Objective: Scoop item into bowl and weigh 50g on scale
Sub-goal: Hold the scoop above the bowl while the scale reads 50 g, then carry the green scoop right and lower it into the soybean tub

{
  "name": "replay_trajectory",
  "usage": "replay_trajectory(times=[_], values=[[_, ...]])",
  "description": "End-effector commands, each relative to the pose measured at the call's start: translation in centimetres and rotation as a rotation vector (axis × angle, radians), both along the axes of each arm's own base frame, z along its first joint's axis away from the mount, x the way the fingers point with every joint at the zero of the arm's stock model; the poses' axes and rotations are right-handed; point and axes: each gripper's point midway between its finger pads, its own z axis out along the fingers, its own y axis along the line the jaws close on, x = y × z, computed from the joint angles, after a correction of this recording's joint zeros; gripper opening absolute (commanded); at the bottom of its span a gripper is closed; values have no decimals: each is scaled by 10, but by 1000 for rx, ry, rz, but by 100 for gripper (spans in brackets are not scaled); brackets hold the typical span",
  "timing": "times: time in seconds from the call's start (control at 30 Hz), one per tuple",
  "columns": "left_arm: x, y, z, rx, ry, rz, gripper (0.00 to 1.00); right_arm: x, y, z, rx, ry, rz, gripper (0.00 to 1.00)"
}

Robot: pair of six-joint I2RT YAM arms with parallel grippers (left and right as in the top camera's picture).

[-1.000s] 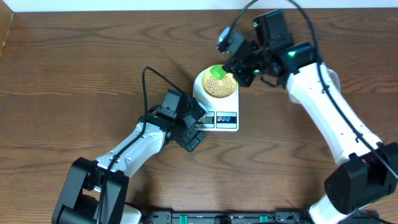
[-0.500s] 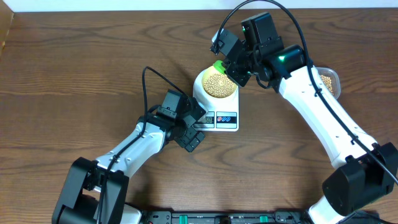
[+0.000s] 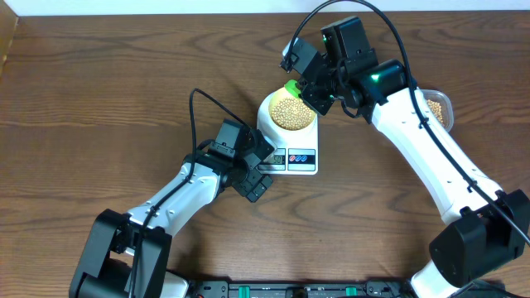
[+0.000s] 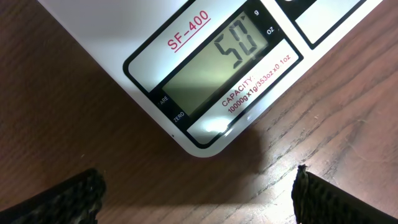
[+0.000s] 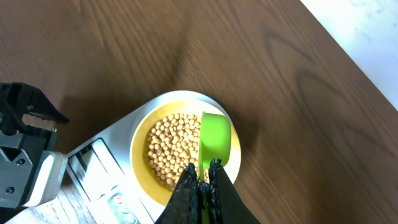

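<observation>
Seen from overhead, the scale sits on the table, a little toward 1 o'clock from its middle. The bowl stands on the scale's 12 o'clock half, with the beans inside it. The display lies along the scale's 6 o'clock edge.

The scoop hangs over the bowl's rim at 12 o'clock, its handle pinched in the right gripper at the bowl's 1 o'clock. The left gripper, fingers spread, lies just beside the scale's 7 o'clock corner. A container sits well apart at the bowl's 3 o'clock, partly hidden by the right arm.
</observation>
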Motion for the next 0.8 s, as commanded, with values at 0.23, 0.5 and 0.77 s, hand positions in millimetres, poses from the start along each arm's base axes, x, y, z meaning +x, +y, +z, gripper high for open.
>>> replay_trajectory(times=[0.23, 0.5, 0.77], values=[[-2, 3, -5, 16, 10, -7, 98, 2, -5, 10, 7, -21, -13, 1], [-2, 3, -5, 16, 10, -7, 98, 2, -5, 12, 32, -12, -6, 1], [-1, 3, -5, 15, 10, -7, 98, -1, 1, 14, 65, 1, 13, 1]])
